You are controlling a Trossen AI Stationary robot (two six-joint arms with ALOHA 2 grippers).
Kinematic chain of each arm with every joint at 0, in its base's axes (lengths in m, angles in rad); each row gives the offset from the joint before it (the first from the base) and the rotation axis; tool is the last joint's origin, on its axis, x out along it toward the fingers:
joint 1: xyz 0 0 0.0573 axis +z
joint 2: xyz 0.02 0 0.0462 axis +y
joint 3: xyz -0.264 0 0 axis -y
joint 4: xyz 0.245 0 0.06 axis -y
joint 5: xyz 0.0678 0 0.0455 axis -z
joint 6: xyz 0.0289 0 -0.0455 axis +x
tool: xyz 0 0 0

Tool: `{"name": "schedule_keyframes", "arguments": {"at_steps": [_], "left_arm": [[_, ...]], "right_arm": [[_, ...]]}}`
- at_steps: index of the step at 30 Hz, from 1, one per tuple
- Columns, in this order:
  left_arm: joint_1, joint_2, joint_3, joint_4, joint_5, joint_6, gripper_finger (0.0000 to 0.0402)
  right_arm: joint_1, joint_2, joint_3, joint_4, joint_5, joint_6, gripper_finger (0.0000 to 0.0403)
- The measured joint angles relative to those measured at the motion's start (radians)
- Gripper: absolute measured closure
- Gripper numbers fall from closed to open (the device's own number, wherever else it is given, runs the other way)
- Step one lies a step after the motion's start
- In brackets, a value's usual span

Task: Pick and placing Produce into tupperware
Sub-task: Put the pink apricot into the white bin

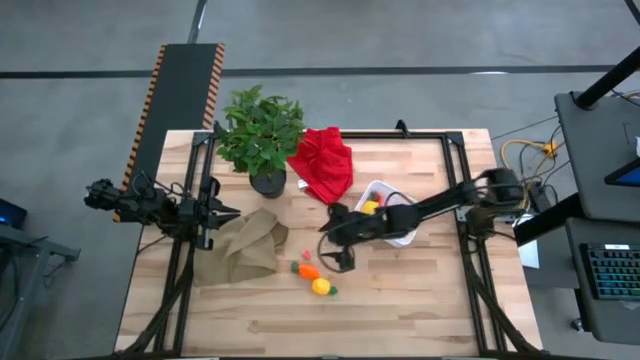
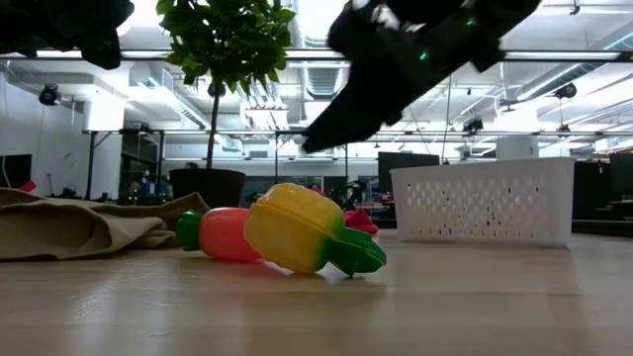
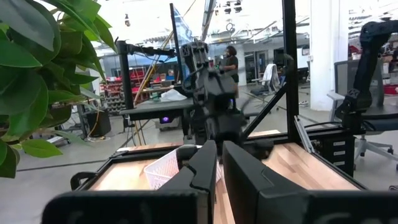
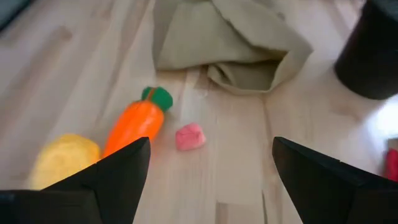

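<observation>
— While the right gripper [image 1: 343,252] hangs over the table with its jaws wide apart and empty, where is the produce?
— An orange carrot [image 4: 134,127], a yellow piece [image 4: 62,158] and a small pink piece [image 4: 189,136] lie on the wood near the tan cloth [image 4: 233,40]. Another yellow piece [image 1: 369,207] sits in the white tupperware [image 1: 378,187].
— And the left gripper [image 1: 228,212]?
— At the table's left edge by the potted plant [image 1: 260,135], jaws nearly together, holding nothing.
</observation>
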Motion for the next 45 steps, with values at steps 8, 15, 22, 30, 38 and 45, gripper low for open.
{"name": "schedule_keyframes", "arguments": {"at_steps": [8,15,22,30,38,45], "left_arm": [[0.0,0.001,0.0,0.0,0.0,-0.001,0.0387],[0.0,0.0,0.0,-0.001,0.0,-0.001,0.0387],[0.0,0.0,0.0,-0.002,0.0,-0.001,0.0387],[0.0,-0.001,0.0,-0.009,0.0,-0.001,0.0387],[0.0,0.0,0.0,-0.009,0.0,0.0,0.0387],[0.0,0.0,0.0,-0.008,0.0,0.0,0.0387]], "right_arm": [[-0.001,0.199,0.152,-0.062,0.0,-0.048,0.0074],[-0.001,0.297,0.231,-0.101,0.0,-0.085,0.0074],[-0.001,0.341,0.255,-0.094,0.0,-0.099,0.0074],[-0.001,0.358,0.262,-0.065,0.0,-0.106,0.0074],[-0.001,0.358,0.261,-0.03,-0.049,-0.098,0.0074],[-0.001,0.359,0.26,-0.028,-0.052,-0.083,0.0075]]}}
